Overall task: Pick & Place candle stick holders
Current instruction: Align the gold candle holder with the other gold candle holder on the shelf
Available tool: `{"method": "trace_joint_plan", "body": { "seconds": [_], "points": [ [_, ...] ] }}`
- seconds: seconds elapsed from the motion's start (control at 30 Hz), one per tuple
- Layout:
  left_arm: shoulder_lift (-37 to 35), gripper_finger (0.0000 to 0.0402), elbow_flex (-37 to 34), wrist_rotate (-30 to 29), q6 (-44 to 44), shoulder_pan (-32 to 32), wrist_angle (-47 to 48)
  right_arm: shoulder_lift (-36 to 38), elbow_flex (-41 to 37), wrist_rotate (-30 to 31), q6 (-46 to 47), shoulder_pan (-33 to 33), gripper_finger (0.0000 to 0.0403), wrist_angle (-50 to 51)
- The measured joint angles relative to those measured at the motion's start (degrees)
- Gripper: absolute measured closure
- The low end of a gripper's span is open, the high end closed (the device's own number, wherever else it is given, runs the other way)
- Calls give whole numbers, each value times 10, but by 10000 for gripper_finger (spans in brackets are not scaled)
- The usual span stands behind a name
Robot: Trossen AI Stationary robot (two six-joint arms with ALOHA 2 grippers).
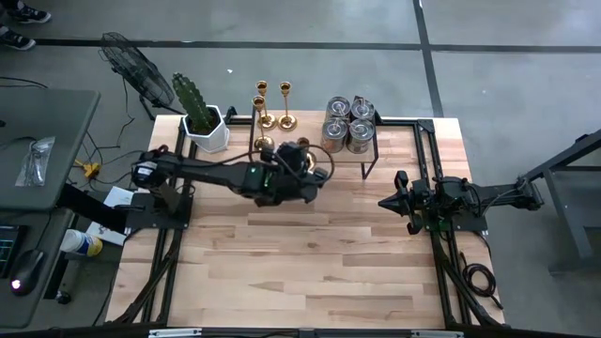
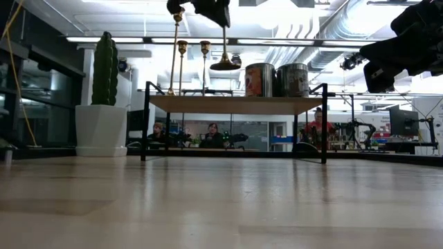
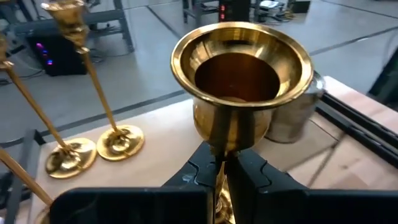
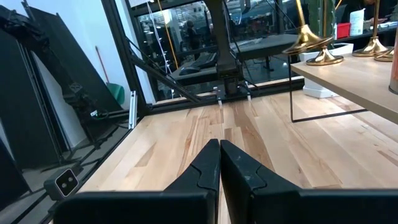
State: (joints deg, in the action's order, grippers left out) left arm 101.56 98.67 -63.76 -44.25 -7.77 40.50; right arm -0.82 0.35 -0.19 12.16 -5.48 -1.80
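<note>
My left gripper (image 1: 304,160) is raised over the shelf's front edge, shut on a gold candle stick holder (image 3: 242,74). Its candle cup turns its open top toward the left wrist camera. In the low view the holder's base (image 2: 225,63) shows under the gripper (image 2: 220,21). Three more gold candle stick holders (image 1: 266,120) stand by their bases on the wood-topped shelf (image 2: 235,104). Beside them stand several silver tin cans (image 1: 344,123). My right gripper (image 1: 387,202) waits shut at the table's right side, touching nothing. My left gripper pinches the candle stick holder's slim stem (image 3: 226,142) between its two fingers, just below the candle cup. The fingers (image 3: 255,177) lie across the stem. The holder is lifted clear of shelf and table, and it is tilted.
A white hexagonal pot with a green cactus (image 1: 207,127) stands on the table left of the shelf. The shelf's black frame legs (image 1: 368,160) rest on the table at the back. Bare wood table (image 1: 310,263) lies toward the near edge. People sit in the room behind.
</note>
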Motion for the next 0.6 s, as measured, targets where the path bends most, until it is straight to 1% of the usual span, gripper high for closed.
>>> {"method": "trace_joint_plan", "body": {
  "seconds": [0.23,0.43,0.6],
  "points": [
    [0,392,0,-3,-8,32,13,0,0,0,0,0,399,0],
    [0,392,0,-6,-79,62,89,0,0,0,0,0,399,0],
    [0,392,0,-12,-125,73,109,0,0,0,0,0,399,0]
  ]
}}
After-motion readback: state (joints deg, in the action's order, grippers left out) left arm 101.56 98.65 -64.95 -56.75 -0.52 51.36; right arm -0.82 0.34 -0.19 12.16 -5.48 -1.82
